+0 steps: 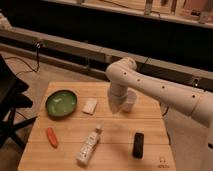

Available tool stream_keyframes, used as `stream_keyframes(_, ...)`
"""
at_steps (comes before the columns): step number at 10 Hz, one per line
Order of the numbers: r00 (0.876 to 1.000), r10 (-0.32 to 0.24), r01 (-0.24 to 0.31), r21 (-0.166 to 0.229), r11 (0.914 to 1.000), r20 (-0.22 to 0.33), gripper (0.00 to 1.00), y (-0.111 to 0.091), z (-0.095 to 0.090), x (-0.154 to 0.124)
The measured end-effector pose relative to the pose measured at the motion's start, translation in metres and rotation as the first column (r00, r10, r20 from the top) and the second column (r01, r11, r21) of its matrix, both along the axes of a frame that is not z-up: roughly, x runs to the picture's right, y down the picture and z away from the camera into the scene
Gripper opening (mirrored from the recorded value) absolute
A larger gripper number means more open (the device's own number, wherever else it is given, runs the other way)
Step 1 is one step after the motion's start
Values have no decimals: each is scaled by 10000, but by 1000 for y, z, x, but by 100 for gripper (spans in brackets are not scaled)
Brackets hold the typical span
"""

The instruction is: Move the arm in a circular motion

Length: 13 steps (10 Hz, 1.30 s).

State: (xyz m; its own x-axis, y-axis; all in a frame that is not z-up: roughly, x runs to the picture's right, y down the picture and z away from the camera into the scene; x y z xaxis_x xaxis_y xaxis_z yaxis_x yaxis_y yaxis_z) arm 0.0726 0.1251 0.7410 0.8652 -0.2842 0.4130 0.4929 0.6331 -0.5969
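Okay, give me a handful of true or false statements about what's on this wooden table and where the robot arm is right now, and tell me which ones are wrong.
1. A green plate sits on the left part of the wooden table. True.
2. The arm reaches in from the left side of the picture. False: it enters from the right.
3. The gripper hangs over the table's middle, in front of the white cup. True.
4. The white bottle stands upright. False: it lies on its side near the front edge.
5. The orange carrot-like item lies on the plate. False: it lies on the table, nearer the front than the plate.
6. A dark block sits right of the bottle. True.
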Motion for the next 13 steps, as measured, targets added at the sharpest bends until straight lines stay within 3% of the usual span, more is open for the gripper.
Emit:
stream_keyframes(3, 9939, 411, -422, -84, 9991, -1028, 13, 3, 1, 43)
stream_keyframes(5, 9855, 122, -90, 198, 9998, -1694, 13, -24, 11, 61)
stream_keyframes(7, 9820, -469, 555, 421, 9976, -1832, 13, -55, 23, 54)
stream_keyframes(8, 9790, -882, 1012, 630, 9929, -1836, 13, -76, 30, 48)
stream_keyframes(10, 9784, -1434, 1579, 906, 9833, -1485, 13, -95, 35, 19)
stream_keyframes(12, 9766, -2014, 2086, 1054, 9723, -753, 15, -97, 35, -19)
stream_keyframes(13, 9708, -2394, 2397, 1043, 9652, -162, 21, -94, 33, -43)
